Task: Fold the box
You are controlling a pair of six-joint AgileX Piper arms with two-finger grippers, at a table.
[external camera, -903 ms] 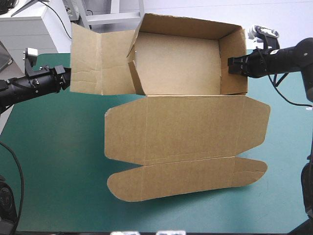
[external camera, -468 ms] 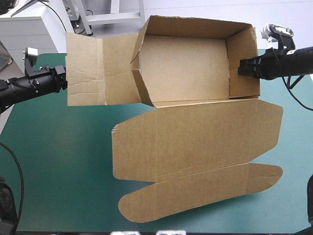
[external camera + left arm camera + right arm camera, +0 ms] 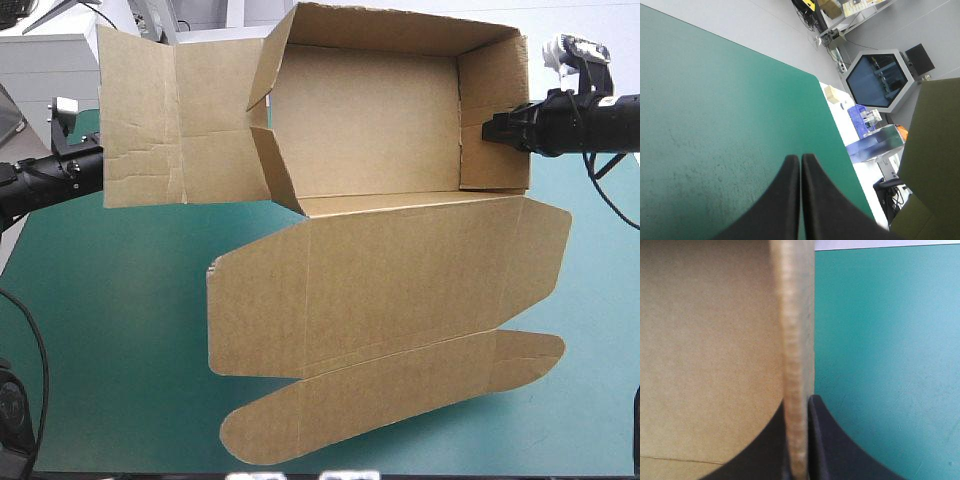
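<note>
- box [image 3: 365,125]: tray walls up, lid flat, ahead of right hand [image 3: 799,405], over tabletop [image 3: 120,330]; likely raised to reposition.
- side flap [image 3: 170,120]: unfolded, just beside left hand [image 3: 800,159].
- right hand: clamped on end wall [image 3: 495,120], carrying it.
- left hand: closed, empty.

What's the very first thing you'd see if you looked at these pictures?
The big brown box, half built: an open tray at the table's far side, its lid spread flat toward the near edge over the teal-green cover. The right end effector pinches the tray's right wall.
</note>
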